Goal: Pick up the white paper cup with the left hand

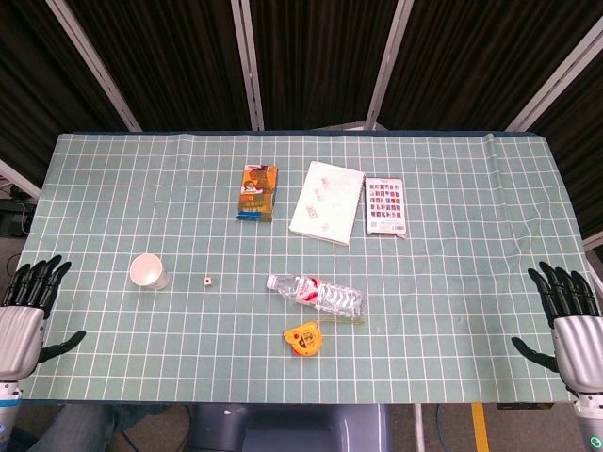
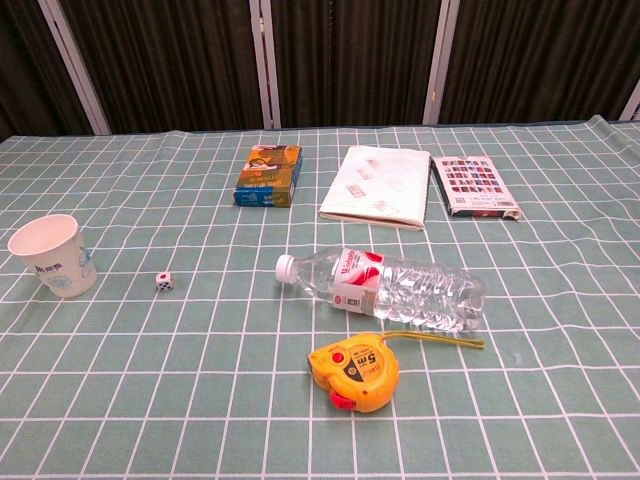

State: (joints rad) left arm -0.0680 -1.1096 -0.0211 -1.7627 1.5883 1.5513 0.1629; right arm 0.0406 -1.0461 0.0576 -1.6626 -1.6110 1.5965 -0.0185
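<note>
the left hand [image 1: 26,311] is held above the near left edge of the green checked table [image 1: 452,273], fingers [image 1: 38,279] spread and holding nothing. the white paper cup [image 1: 149,272] stands upright on the table, right of that hand and apart from it. right of the cup sits a small white die [image 1: 206,280], then a clear plastic water bottle [image 1: 316,294] on its side. far right of the cup, the right hand [image 1: 575,325] is released too.

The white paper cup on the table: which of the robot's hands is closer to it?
Left. The left hand is held open to the left of the white paper cup, above the table edge; the right hand is across the table.
</note>
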